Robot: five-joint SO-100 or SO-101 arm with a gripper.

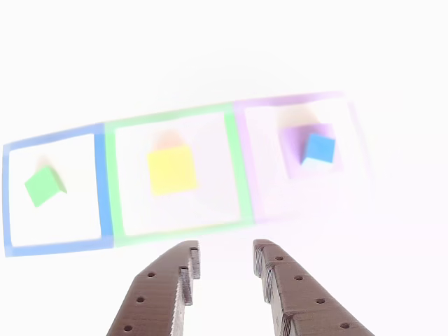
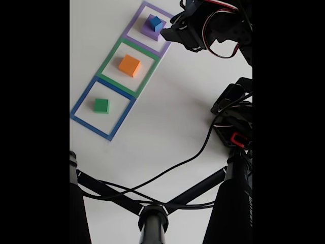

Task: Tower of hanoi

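Observation:
Three tape squares lie in a row on the white table. A green block [image 1: 44, 185] [image 2: 101, 105] sits in the blue-taped square. The middle, green-taped square holds a yellow block [image 1: 171, 169], which looks orange in the fixed view [image 2: 129, 65]. In the purple-taped square a small blue cube [image 1: 319, 148] [image 2: 155, 23] rests on top of a wider purple block [image 1: 297, 143] [image 2: 148, 32]. My gripper [image 1: 225, 250] [image 2: 167, 33] is open with nothing between its brown fingers. It hangs above the table on the near side of the squares, close to the purple block in the fixed view.
In the fixed view the arm's base and servos [image 2: 232, 124] stand at the right. A black cable [image 2: 172, 168] runs across the table to a black tripod [image 2: 152, 216] at the bottom. The blue tape outline [image 2: 81, 99], green one [image 2: 109, 53] and purple one [image 2: 133, 21] are flat.

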